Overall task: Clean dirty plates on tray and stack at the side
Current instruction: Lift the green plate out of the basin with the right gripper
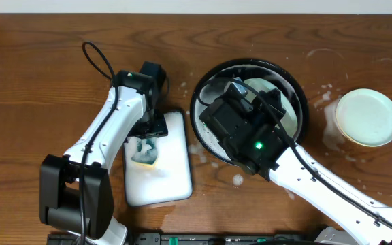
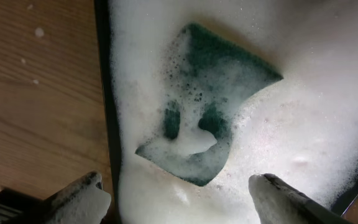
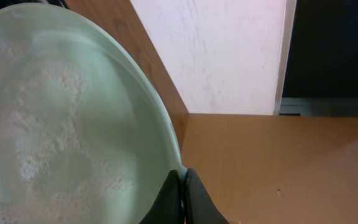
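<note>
Two arms over a soapy brown wood-grain table (image 1: 33, 82).
Overhead: the right gripper (image 1: 245, 95) holds a pale mint-green round plate (image 1: 288, 112) over the large round black basin (image 1: 303, 102); a pale yellow round plate (image 1: 367, 117) sits on wet wood beside it. Left wrist: the left gripper (image 2: 179, 199), fingers spread and foamy, hangs above a green sponge (image 2: 222, 62) in the foam-filled black rounded-rectangle tray (image 1: 175, 184). Right wrist: fingers pinch the mint plate's rim.

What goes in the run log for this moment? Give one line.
left gripper open over sponge | right gripper shut on mint plate rim, at basin | yellow plate set aside
</note>
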Robot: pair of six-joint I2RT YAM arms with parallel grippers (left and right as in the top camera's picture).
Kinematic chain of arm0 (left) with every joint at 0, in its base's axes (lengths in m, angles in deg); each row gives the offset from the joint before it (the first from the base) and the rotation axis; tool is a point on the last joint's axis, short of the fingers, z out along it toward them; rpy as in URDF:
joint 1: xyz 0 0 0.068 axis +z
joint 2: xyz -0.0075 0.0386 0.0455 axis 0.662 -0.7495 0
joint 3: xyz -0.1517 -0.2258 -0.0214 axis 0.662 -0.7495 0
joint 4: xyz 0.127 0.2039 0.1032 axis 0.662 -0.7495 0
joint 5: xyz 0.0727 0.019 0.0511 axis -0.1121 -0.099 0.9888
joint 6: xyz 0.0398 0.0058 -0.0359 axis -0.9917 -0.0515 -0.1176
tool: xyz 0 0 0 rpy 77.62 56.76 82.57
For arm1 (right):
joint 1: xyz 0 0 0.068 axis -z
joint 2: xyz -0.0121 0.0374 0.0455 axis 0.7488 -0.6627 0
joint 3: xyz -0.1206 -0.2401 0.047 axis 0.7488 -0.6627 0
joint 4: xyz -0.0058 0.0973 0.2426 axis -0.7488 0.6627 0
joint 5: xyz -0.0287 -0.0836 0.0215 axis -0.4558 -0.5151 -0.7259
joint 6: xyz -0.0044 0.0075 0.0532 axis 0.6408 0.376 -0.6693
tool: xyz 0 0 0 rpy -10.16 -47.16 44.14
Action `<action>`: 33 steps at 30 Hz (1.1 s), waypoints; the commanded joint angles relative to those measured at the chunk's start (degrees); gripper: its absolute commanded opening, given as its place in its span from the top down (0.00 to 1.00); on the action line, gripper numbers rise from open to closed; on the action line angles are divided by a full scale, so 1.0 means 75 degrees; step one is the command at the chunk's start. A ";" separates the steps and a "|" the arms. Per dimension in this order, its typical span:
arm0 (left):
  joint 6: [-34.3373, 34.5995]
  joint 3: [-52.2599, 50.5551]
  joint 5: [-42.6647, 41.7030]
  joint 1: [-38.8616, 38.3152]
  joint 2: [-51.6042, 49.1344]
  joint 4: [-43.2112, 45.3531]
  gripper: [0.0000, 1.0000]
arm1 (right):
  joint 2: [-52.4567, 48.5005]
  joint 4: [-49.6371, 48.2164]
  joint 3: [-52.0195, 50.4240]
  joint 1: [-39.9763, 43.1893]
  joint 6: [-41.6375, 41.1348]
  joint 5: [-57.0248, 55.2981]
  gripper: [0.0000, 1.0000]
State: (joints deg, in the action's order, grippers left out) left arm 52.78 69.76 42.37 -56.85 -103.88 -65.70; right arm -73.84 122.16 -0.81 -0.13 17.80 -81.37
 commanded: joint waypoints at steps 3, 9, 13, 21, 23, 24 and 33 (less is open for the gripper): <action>0.0006 -0.0003 -0.0015 0.0035 0.0003 -0.0041 0.19 | 0.0125 -0.0017 0.0093 -0.0082 -0.0265 -0.0356 0.99; 0.0006 -0.0003 -0.0015 0.0038 0.0003 -0.0041 0.19 | 0.0125 -0.0015 0.0093 -0.0082 -0.0338 -0.0356 0.99; 0.0006 -0.0003 -0.0015 0.0035 0.0003 -0.0041 0.19 | 0.0125 -0.0015 0.0093 -0.0082 -0.0411 -0.0356 0.99; 0.0006 -0.0003 -0.0015 0.0035 0.0003 -0.0041 0.19 | 0.0125 -0.0009 0.0093 -0.0082 -0.0408 -0.0358 0.99; 0.0006 -0.0003 -0.0015 0.0035 0.0003 -0.0041 0.19 | 0.0125 -0.0009 0.0093 -0.0082 -0.0411 -0.0358 0.99; 0.0006 -0.0003 -0.0015 0.0035 0.0003 -0.0041 0.19 | 0.0125 -0.0006 0.0093 -0.0082 -0.0408 -0.0358 0.99; 0.0006 -0.0003 -0.0015 0.0038 0.0003 -0.0041 0.19 | 0.0125 0.0015 0.0093 -0.0082 -0.0408 -0.0356 0.99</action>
State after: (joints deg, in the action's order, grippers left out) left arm 52.78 69.76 42.37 -56.85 -103.88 -65.72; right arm -73.84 122.23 -0.81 -0.13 15.99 -81.76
